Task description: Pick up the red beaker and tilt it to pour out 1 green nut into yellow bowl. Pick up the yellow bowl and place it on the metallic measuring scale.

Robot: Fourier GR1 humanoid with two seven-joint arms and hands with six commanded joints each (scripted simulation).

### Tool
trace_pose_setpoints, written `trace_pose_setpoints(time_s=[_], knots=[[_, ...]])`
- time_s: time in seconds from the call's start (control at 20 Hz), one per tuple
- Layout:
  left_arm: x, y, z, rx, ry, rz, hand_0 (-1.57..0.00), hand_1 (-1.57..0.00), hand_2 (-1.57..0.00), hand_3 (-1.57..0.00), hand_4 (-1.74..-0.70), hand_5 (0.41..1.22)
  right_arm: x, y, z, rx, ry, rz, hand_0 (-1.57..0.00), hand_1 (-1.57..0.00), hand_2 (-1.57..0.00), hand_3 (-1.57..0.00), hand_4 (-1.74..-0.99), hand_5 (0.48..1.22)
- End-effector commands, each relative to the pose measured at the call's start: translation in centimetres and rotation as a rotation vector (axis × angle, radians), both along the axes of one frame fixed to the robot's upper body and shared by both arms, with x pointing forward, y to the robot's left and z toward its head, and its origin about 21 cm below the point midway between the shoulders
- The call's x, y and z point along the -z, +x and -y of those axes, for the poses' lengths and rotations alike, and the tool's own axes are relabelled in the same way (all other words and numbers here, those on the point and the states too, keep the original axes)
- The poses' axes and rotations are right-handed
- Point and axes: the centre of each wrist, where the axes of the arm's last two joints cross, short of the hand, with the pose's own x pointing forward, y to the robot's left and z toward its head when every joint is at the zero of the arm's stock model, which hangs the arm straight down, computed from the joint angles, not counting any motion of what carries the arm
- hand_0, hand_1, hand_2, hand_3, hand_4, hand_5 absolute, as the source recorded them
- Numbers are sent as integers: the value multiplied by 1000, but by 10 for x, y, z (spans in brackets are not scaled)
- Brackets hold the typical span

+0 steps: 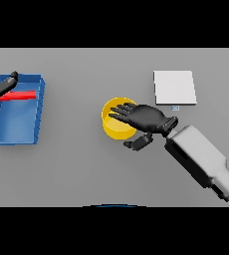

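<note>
**Right hand over the yellow bowl, left hand by the red beaker**

The yellow bowl [117,122] sits on the grey table [86,164], near the middle. The right hand [144,118] is spread out flat over the right side of the bowl. Its fingers are straight and a little apart, and they reach across the bowl's rim. The thumb hangs down just below the bowl. I cannot tell if the hand touches the bowl.

The scale [174,87] is a flat pale square. It lies up and to the right of the bowl, close by but not touching it.

Far to the left there is a blue tray [17,134]. The red beaker [17,95] lies on its side at the top part of the tray. The left hand [1,87] is at the left edge, right at the beaker. Its dark fingers lie against the red beaker, but I cannot tell if they hold it tight.
</note>
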Motion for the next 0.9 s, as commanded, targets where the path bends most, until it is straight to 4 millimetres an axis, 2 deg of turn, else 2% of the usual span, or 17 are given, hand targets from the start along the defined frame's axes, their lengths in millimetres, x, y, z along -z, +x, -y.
trace_pose_setpoints(time_s=[0.0, 0.2, 0.35, 0.45, 0.55, 0.65, 0.7, 0.75, 0.8, 0.85], knots=[[3, -1, -2, -2, 2, -5, 1, 1, 1, 1, -808, 696, 1, 1, -4, -10, -27, -16, 1, 1, 1, 1, -1161, 658], [1, -2, -3, 9, 18, -4, 1, 1, 1, 1, -805, 702, 5, 6, -17, -43, -124, -39, 1, 1, 1, 1, -1168, 673], [0, -3, -8, 2, 25, -8, 1, 1, 1, 1, -800, 703, 8, 15, -21, -43, -171, -57, 1, 1, 1, 0, -1181, 674], [-2, 0, -8, 11, 26, -6, 1, 1, 1, 1, -797, 704, 11, 14, -21, -53, -184, -69, 1, 1, 1, -8, -1186, 684], [2, -1, -7, 7, 22, -22, 1, 1, 1, 1, -789, 711, 11, 18, -22, -43, -196, -82, 1, 1, 1, -22, -1195, 708], [3, -4, -9, 16, 24, -11, 1, 1, 1, 1, -789, 714, 18, 18, -26, -19, -203, -81, 1, -15, -37, -77, -1234, 770], [2, 0, -7, 6, 25, -13, 1, 1, 1, 1, -791, 712, 17, 19, -26, -23, -203, -77, -48, -60, -88, -130, -1261, 809], [2, 0, -7, 11, 26, -6, 1, 1, 1, 1, -791, 711, 16, 20, -23, -32, -197, -79, -193, -183, -189, -215, -1309, 891], [1, 0, -7, 11, 25, -10, 1, 1, 1, 1, -789, 710, 18, 20, -23, -44, -194, -72, -455, -407, -349, -322, -1363, 957], [3, -2, -6, 18, 24, -9, 1, 1, 1, 1, -788, 710, 16, 20, -22, -55, -181, -76, -678, -640, -594, -572, -1435, 1010]])
